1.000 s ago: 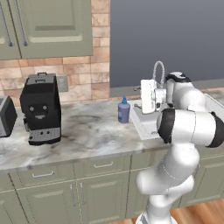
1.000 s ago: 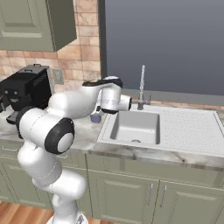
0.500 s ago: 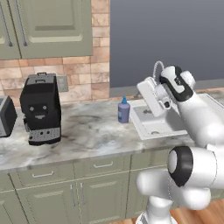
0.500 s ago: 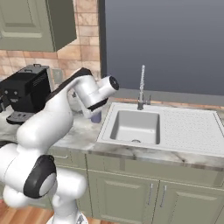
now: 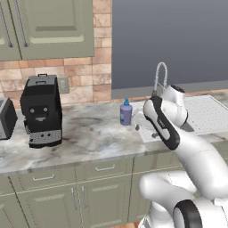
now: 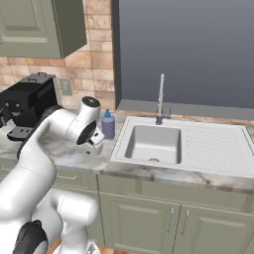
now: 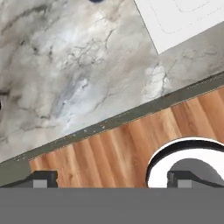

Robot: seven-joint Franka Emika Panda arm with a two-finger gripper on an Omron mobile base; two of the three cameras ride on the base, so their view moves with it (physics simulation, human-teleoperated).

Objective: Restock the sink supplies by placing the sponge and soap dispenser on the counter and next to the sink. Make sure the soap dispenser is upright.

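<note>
Marble counter (image 5: 89, 133) ran across your view, and at its left stood the black coffee machine (image 5: 41, 111), untouched. Moving right, the soap dispenser (image 5: 126, 112) stood upright on the counter just beside the sink (image 6: 151, 144), in the same spot as a second earlier. Right of it, the arm had swung down and forward from above the basin, so the end effector (image 6: 94, 145) now hung near the counter's front edge, its fingers (image 7: 43, 178) apart and empty. You could judge the bottle's half of the job done. The sponge was nowhere to be seen, so fetching it likely came next.
</note>
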